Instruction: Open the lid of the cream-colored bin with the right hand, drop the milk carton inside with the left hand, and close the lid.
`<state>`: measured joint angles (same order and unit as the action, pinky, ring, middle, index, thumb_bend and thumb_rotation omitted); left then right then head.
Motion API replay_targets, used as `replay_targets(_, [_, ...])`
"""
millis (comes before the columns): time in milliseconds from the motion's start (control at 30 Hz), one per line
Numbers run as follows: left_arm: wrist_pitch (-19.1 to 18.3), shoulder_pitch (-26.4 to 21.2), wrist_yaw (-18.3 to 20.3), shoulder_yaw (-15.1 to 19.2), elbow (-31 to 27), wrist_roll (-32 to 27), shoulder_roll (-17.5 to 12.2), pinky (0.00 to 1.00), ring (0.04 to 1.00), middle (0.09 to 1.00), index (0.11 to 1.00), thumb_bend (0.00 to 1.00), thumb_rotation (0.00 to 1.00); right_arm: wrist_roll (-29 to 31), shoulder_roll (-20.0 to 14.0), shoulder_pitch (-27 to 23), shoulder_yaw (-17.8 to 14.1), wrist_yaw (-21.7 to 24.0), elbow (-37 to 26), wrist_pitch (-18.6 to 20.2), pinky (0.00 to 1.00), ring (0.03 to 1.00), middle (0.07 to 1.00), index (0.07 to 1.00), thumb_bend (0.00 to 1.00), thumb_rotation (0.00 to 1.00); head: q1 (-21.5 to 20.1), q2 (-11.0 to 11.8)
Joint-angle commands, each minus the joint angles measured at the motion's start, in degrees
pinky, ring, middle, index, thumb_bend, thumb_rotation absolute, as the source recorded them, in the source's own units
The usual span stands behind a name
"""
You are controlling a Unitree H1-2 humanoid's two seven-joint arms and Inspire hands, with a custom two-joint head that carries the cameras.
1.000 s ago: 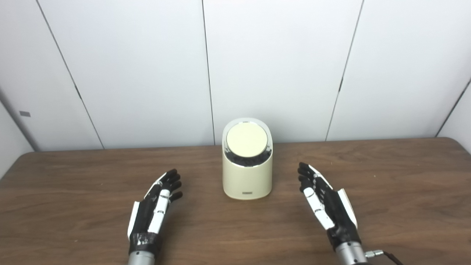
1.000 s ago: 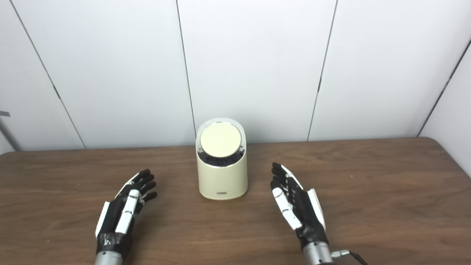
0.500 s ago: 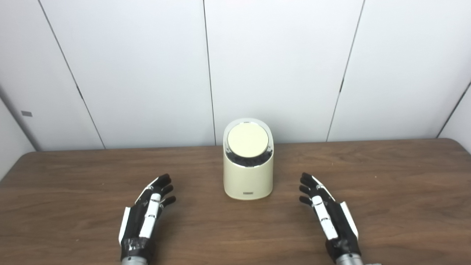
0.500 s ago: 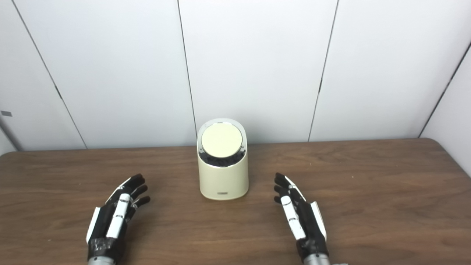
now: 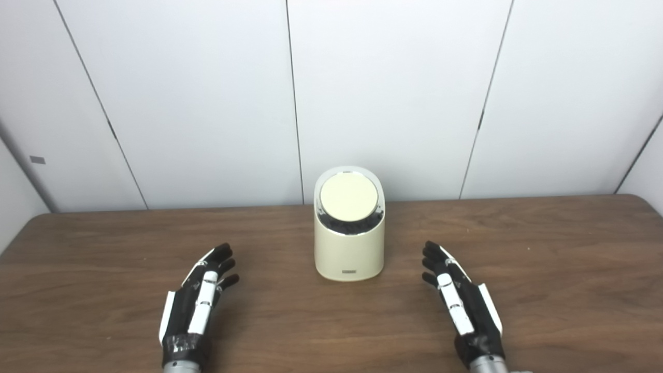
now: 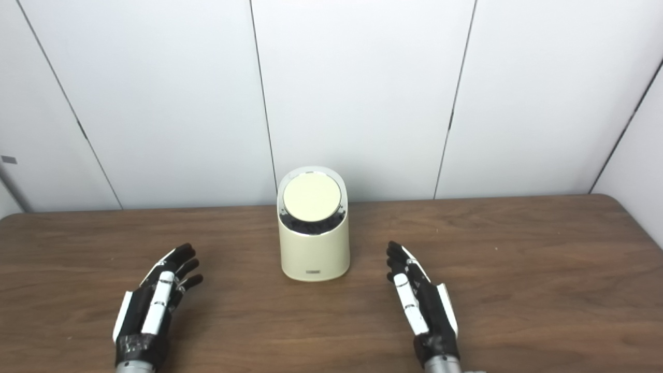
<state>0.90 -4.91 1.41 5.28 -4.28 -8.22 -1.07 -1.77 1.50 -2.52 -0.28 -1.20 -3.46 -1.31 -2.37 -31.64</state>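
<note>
Since 1.0 s ago both hands have pulled back toward the near edge of the bench (image 5: 544, 243). The left robot hand (image 5: 194, 305) has also slid outward to the left. The right robot hand (image 5: 461, 305) has drawn back along nearly the same line. The bin has not shifted.

Cream-colored bin (image 5: 348, 243) stands upright at mid-bench, toward the far edge, just in front of the white panel wall (image 5: 388, 93). From the left robot hand the bin lies at about 2 o'clock; from the right robot hand, at about 10 o'clock. Both hands are well apart from it, with bare wood between.

Hand state: left robot hand released, fingers spread and extended, holding nothing. Right robot hand likewise released, fingers apart and pointing away, holding nothing. Neither hand touches the bench surface.

Bin: smooth, matte, rounded cylinder with a slanted top. Its lid (image 5: 348, 197) is a flat cream disc, tilted toward the camera and seated in a shiny dark ring. Lid is closed. A small dark label sits low on the front.

Bench: dark brown wood grain, rounded corners. Hands: black with white segments.

Count: one bin, one lid, two hands. No milk carton shows in either view.
</note>
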Motion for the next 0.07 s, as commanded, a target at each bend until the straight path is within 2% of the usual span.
replay_targets(0, [-0.84, -0.36, 1.89, -0.76, -2.86, -0.99, -1.39, 0.83, 0.889, 0.893, 0.884, 0.26, 0.75, 0.21, -0.04, -0.69, 0.17, 0.18, -2.24, -0.86, 0.87, 0.899, 0.905, 0.896, 0.09, 0.85, -0.25, -0.55])
replay_targets(33, [-1.72, -0.08, 2.47, -1.17, -3.73, -1.32, -1.82, 0.83, 0.898, 0.906, 0.897, 0.27, 0.79, 0.29, -0.04, -0.63, 0.14, 0.13, -2.59, -0.55, 0.86, 0.897, 0.904, 0.895, 0.08, 0.85, -0.29, -0.69])
